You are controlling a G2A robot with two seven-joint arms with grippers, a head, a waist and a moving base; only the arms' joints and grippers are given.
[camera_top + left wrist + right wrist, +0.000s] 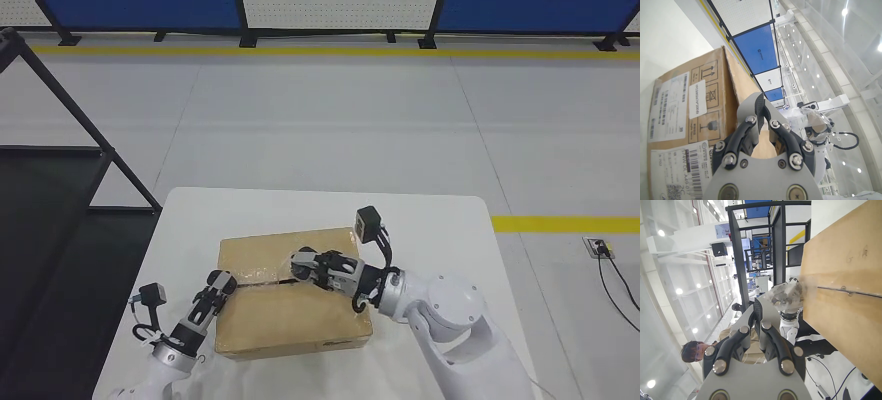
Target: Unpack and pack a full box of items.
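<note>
A closed cardboard box [290, 320] lies on the white table [430, 220], with clear tape [262, 283] along its top seam. My left gripper [222, 283] sits at the box's left top edge, fingers shut [763, 106]. My right gripper [298, 265] moves above the seam near the box's middle, also shut [758, 306]. A crumpled wad of loosened tape [806, 117] hangs at the right fingertips, above the box. I cannot tell whether either gripper pinches it. The box's labelled side [696, 94] faces the left wrist camera. Its top flaps [844, 313] lie flat.
A black metal frame [60, 150] stands off the table's left side. Bare tabletop lies behind and to the right of the box. A socket with a cable [600, 250] lies on the floor at the right.
</note>
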